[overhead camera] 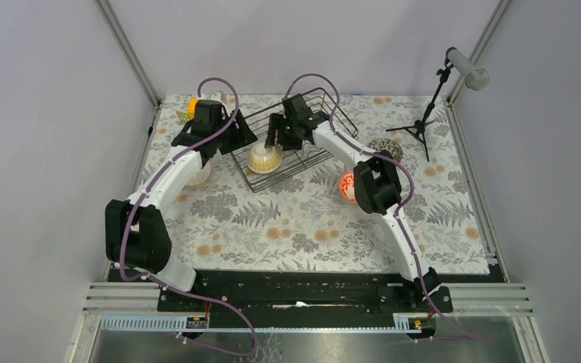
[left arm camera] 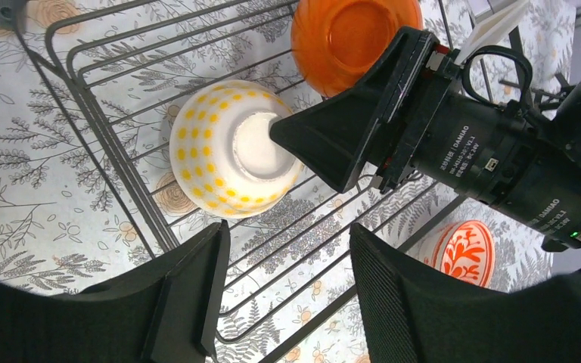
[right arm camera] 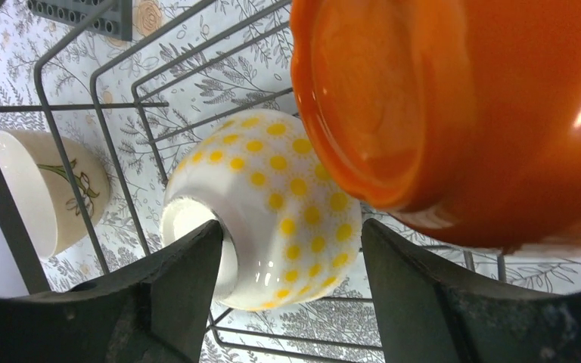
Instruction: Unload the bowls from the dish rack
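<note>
left hand (left arm camera: pixel 286 246) spread; right hand (right arm camera: pixel 291 236) spread astride the dotted bowl (right arm camera: pixel 272 189); orange bowl (right arm camera: pixel 439 113) partly cut off.

Floral-clothed table (overhead camera: pixel 295 227) with dish rack (overhead camera: pixel 302 163), red-patterned bowl (overhead camera: pixel 345 187), speckled bowl (overhead camera: pixel 386 147), cream bowl (overhead camera: pixel 199 176), tripod (overhead camera: pixel 424 125)

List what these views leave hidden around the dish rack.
- Orange bowl: in the right wrist view, cut off by the top and right edges; in the top view, hidden under the right arm.
- Red-patterned bowl: in the top view, half behind that arm's elbow.
- Cream bowl: in the top view, mostly under the left arm.
- Dotted bowl: in the left wrist view, a right finger covers its foot; contact unclear.
</note>
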Action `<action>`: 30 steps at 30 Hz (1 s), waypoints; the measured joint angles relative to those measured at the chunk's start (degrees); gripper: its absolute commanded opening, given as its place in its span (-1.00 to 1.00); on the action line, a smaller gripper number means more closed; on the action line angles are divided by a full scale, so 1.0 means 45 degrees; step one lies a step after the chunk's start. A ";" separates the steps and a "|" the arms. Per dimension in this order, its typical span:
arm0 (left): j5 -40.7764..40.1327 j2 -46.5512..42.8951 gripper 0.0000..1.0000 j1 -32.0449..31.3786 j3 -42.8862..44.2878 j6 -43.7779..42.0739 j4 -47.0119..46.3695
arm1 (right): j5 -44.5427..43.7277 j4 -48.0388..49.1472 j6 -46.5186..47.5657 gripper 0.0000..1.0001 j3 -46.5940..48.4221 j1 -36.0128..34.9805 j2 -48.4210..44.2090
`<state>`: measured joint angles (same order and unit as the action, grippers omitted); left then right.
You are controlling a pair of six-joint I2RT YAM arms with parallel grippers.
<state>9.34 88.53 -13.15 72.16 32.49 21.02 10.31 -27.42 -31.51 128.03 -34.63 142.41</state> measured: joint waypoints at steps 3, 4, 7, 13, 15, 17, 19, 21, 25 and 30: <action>-0.0393 -0.0063 0.54 0.0000 0.0000 -0.0058 0.0039 | 0.0049 -0.0024 -0.0126 0.53 0.0500 -0.0024 0.0316; -0.0583 -0.0068 0.61 0.0000 0.0000 -0.0092 0.0092 | 0.0053 -0.0019 -0.0165 0.58 0.0534 -0.0034 0.0345; -0.1161 -0.0092 0.96 -0.0005 0.0000 -0.0155 0.0335 | 0.0053 -0.0029 -0.0219 0.68 0.0544 -0.0044 0.0355; -0.2594 -0.0267 0.97 0.0000 0.0000 -0.0049 0.0942 | 0.0087 0.0102 -0.0243 0.82 0.0306 -0.0044 0.0350; -0.3167 -0.0306 0.97 0.0000 -0.0005 0.0136 0.1205 | 0.0262 0.0369 -0.0306 0.79 0.0087 -0.0044 0.0316; -0.3672 -0.0418 0.97 0.0049 -0.0126 0.0350 0.1341 | 0.0335 0.0563 -0.0374 0.77 -0.0083 -0.0044 0.0267; -0.3827 -0.0588 0.97 0.0214 -0.0335 0.0515 0.1384 | 0.0389 0.0622 -0.0466 0.77 -0.0141 -0.0044 0.0257; -0.3823 -0.0753 0.97 0.0466 -0.0588 0.0646 0.1341 | 0.0457 0.0680 -0.0602 0.79 -0.0189 -0.0044 0.0248; -0.3706 -0.0903 0.97 0.0811 -0.1171 0.0806 0.1117 | 0.0520 0.0685 -0.0792 0.97 -0.0204 -0.0044 0.0248; -0.3415 -0.0903 0.97 0.0811 -0.1404 0.0797 0.1059 | 0.0593 0.0806 -0.1132 0.99 -0.0287 -0.0068 0.0248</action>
<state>-6.02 84.47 -9.50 65.84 36.07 25.78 12.97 -23.79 -36.60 126.74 -34.94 143.52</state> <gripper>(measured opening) 0.987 0.991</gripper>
